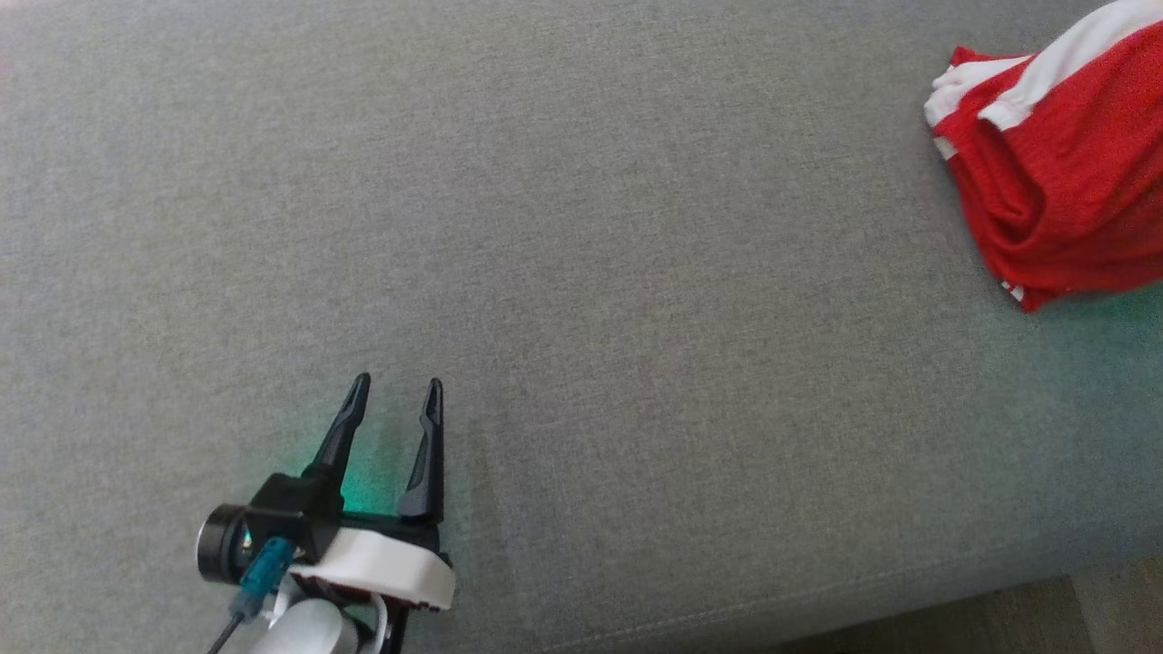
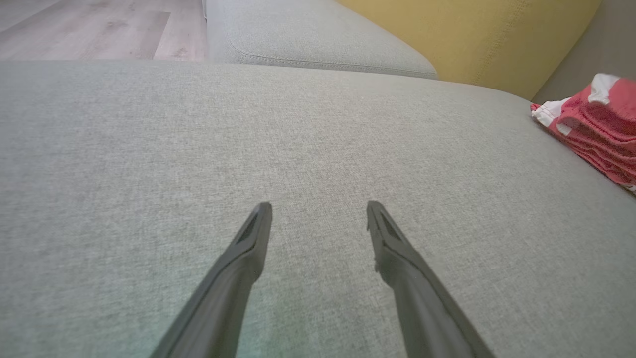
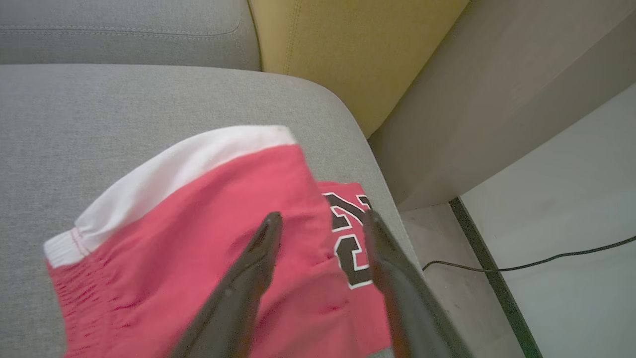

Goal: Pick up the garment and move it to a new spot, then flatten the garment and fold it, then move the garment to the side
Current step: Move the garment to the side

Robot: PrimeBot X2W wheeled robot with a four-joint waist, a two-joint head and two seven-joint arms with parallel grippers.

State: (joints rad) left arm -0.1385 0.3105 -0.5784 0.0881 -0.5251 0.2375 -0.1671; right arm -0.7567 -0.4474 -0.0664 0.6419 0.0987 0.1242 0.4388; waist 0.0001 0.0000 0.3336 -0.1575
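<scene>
Garment [image 1: 1063, 182], red-and-white, at right end of sofa [image 1: 581, 272]; my right pincer [image 3: 321, 215] parted over it, holding nothing; left pincer [image 1: 399, 381] wide, empty.

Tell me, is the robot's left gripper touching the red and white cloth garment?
Apart. In the head view the left gripper sits lower left and the red and white cloth garment far right, with grey sofa cushion between.

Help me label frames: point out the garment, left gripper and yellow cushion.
garment [image 1: 1063, 182], head view, red fabric at mid-bundle
left gripper [image 1: 400, 380], head view, midway between its fingertips
yellow cushion [image 2: 467, 35], left wrist view, front face
</scene>
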